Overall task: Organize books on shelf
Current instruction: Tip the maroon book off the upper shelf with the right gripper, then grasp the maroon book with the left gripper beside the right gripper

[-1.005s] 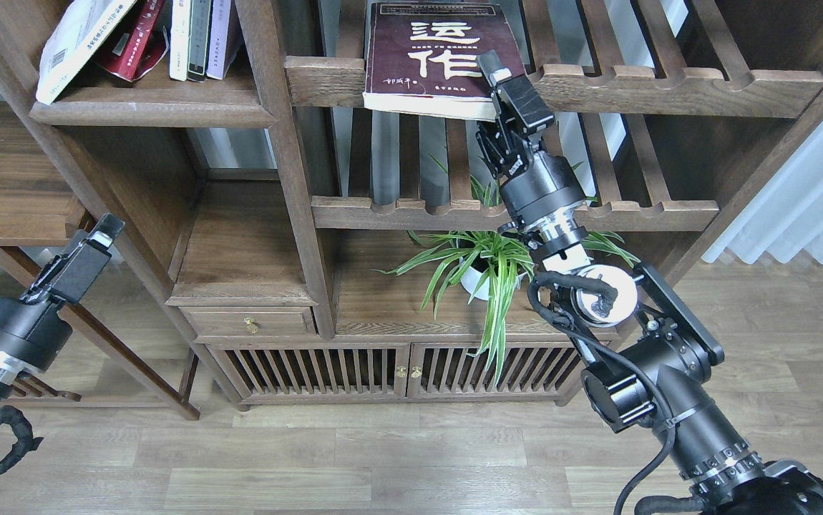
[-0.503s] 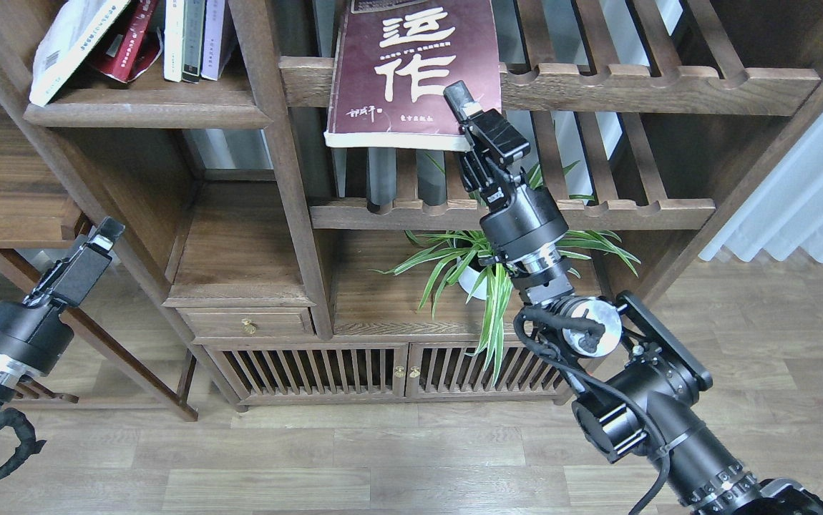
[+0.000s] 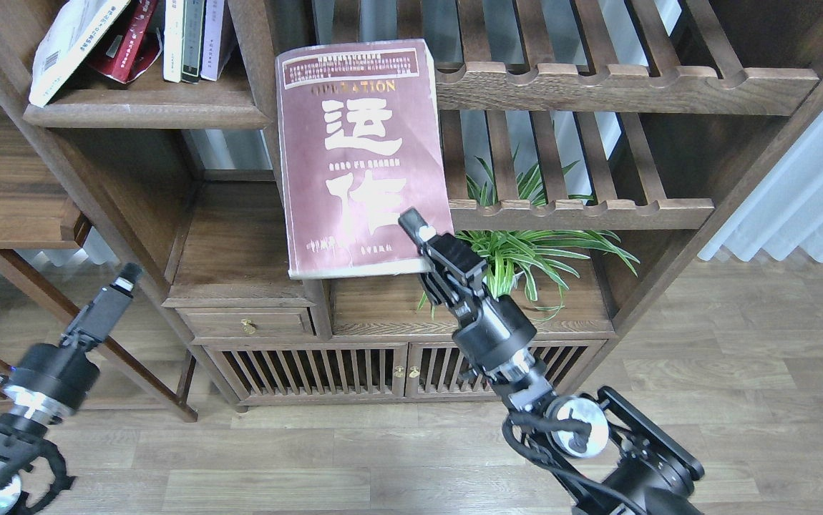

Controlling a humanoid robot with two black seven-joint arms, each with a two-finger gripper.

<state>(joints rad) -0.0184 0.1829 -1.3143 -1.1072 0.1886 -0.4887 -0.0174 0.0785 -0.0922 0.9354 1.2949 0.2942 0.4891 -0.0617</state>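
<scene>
Dark wooden bookcase [image 3: 268,143] behind. Right gripper [image 3: 417,230] jaws clamp maroon book [image 3: 361,161] lower right corner, cover facing out. Left gripper [image 3: 127,275] lower left of bookcase, jaws seemingly empty, gap unclear.

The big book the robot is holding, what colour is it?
The big book is maroon with cream characters, seen clearly in the head view.

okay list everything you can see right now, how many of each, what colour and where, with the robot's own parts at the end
large maroon paperback with cream characters: one, held up before the shelving, centre.
leaning and upright books: about five, white, red, dark and pale, top left.
solid dark-brown wooden shelf board: one, under those books.
slatted wooden racks: two, brown, right.
potted green plant: one, low right.
wooden cabinet with slatted doors: one, brown, bottom.
right hand: black, shut on the maroon paperback's lower corner.
left hand: black, lower left, holding nothing visible.
</scene>
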